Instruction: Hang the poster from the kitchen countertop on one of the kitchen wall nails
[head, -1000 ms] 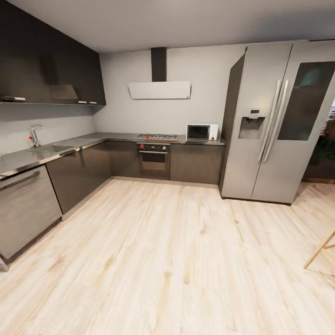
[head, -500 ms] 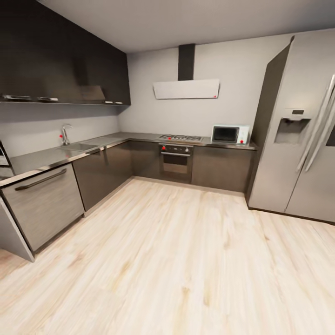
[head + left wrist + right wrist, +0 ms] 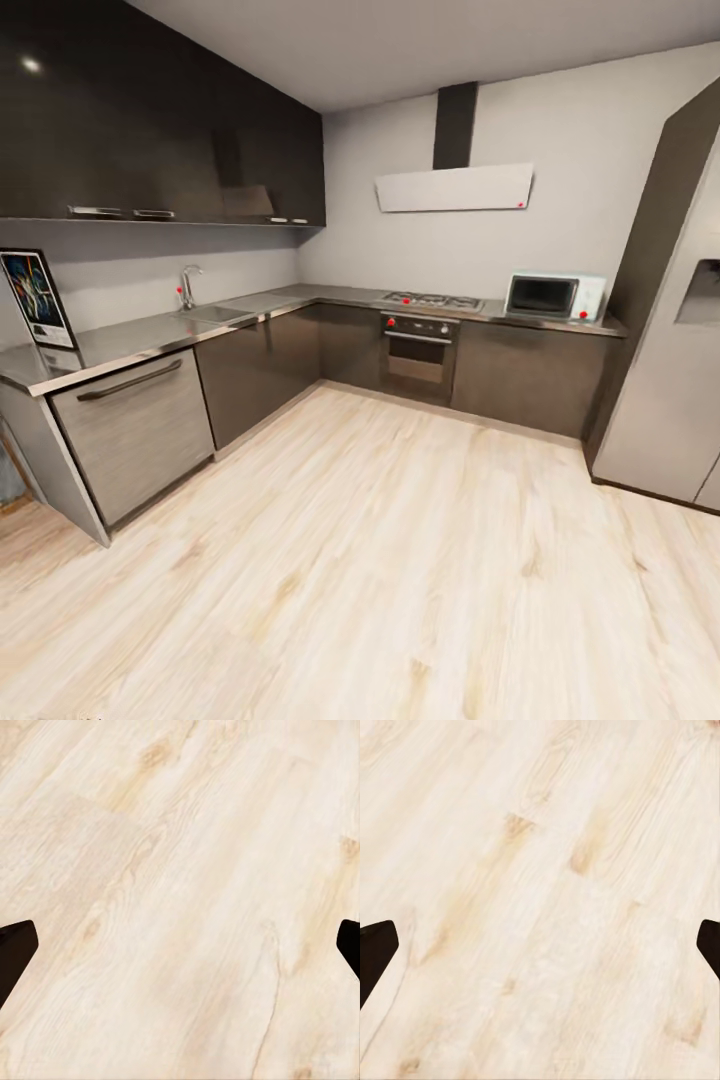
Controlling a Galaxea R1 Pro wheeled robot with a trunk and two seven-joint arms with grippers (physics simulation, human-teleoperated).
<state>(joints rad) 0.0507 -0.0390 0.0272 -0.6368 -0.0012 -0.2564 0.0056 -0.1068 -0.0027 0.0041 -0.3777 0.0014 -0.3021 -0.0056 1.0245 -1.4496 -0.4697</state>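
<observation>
Head view swinging leftward across the kitchen over the last second: fridge (image 3: pixel 670 330) sliding toward the right edge, hob (image 3: pixel 433 299) and microwave (image 3: pixel 556 296) shifting right, all through camera motion and not motion of the things. Newly coming into view at far left: the poster (image 3: pixel 38 298), standing upright on the near end of the kitchen countertop (image 3: pixel 130 338), apparently leaning against the grey wall, well apart from the sink (image 3: pixel 212 314) and tap (image 3: pixel 187 286) farther along the same worktop. Judged stage: approach only, with the target just located and nothing yet grasped; wall nails too small to make out. Left pincer (image 3: pixel 180 945) hanging over the pale wooden floor (image 3: pixel 380 560), dark fingertips (image 3: pixel 15 945) spread to opposite edges of the wrist view, released and carrying nothing. Right pincer (image 3: pixel 540 945) likewise released over bare floorboards. Likely next: continuing the turn and driving toward the near-left worktop end.
</observation>
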